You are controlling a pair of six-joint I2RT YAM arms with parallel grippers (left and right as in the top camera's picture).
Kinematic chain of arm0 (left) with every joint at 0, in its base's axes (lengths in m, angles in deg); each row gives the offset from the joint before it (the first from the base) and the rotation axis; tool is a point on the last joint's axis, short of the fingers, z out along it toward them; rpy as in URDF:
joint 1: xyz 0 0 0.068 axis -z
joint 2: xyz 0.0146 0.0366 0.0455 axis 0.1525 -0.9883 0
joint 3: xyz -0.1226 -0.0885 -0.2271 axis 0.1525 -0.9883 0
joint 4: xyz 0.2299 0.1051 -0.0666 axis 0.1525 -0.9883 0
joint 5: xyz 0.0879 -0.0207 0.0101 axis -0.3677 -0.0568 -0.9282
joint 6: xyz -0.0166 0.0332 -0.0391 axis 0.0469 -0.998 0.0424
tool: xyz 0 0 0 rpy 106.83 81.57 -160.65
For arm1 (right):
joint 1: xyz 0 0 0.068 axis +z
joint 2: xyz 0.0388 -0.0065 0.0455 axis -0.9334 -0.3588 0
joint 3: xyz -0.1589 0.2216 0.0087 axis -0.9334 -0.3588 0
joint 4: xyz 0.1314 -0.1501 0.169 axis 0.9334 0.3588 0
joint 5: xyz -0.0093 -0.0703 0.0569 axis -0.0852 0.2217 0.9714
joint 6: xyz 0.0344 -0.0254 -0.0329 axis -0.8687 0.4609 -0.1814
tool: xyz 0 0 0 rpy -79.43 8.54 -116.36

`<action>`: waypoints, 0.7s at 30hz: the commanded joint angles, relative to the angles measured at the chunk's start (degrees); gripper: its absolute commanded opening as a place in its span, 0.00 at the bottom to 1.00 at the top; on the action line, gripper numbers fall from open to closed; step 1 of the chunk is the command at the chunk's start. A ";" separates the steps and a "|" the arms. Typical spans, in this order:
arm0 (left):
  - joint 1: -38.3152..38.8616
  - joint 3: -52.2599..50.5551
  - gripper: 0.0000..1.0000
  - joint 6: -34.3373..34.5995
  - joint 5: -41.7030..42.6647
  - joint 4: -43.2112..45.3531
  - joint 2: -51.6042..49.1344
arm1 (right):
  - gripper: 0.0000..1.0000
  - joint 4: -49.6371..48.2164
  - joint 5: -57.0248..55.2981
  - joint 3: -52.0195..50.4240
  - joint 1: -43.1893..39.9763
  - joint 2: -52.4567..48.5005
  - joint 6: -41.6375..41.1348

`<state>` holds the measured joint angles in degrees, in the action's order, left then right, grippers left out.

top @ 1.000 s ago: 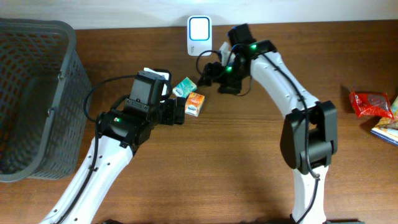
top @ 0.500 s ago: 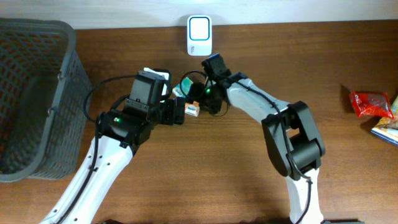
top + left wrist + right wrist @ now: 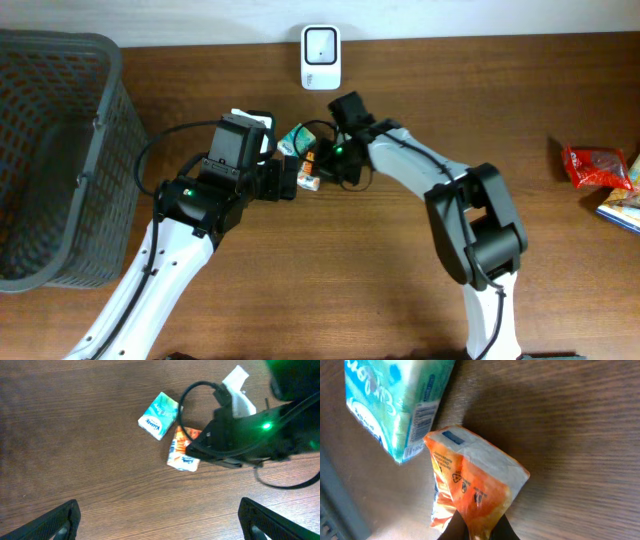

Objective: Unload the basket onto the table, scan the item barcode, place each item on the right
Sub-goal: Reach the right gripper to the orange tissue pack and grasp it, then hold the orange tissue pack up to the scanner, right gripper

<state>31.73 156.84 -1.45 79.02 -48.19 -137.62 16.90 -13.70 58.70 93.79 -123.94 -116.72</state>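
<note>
- Both left jaws stand spread wide, idle, near the teal pack.
- We see the orange pack just beside it, one corner pinched between the right jaws.
- We should lift gently, keep that thin grip firm, and turn the barcode toward the scanner.
</note>
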 commanded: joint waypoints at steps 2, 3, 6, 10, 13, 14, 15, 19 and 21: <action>0.13 0.17 0.99 0.13 0.61 0.07 0.20 | 0.04 1.01 29.09 -0.74 -8.83 6.27 21.29; 0.13 0.17 0.99 0.13 0.61 0.07 0.20 | 0.04 2.71 38.88 -0.74 -12.15 6.91 28.33; 0.13 0.17 0.99 0.15 0.61 0.07 0.20 | 0.04 9.33 50.73 -0.76 -18.62 6.88 39.36; 0.13 0.17 0.99 0.13 0.61 0.07 0.20 | 0.04 15.69 49.86 -0.76 -22.08 6.88 46.60; 0.13 0.17 0.99 0.15 0.61 0.07 0.20 | 0.04 12.09 28.52 -0.48 -21.40 6.88 25.88; 0.13 0.17 0.99 0.15 0.61 0.07 0.20 | 0.04 9.94 20.28 0.72 -20.52 6.88 21.42; 0.13 0.17 0.99 0.15 0.61 0.07 0.20 | 0.04 8.61 10.23 3.56 -19.37 6.88 17.73; 0.13 0.17 0.99 0.15 0.61 0.07 0.20 | 0.04 2.91 -25.77 15.02 -13.49 6.88 17.46; 0.13 0.17 0.99 0.13 0.61 0.07 0.17 | 0.05 -7.69 -36.70 15.96 -9.33 6.86 29.35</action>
<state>31.73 156.84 -1.45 79.04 -48.21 -137.62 17.30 -26.40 71.99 79.69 -118.13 -97.31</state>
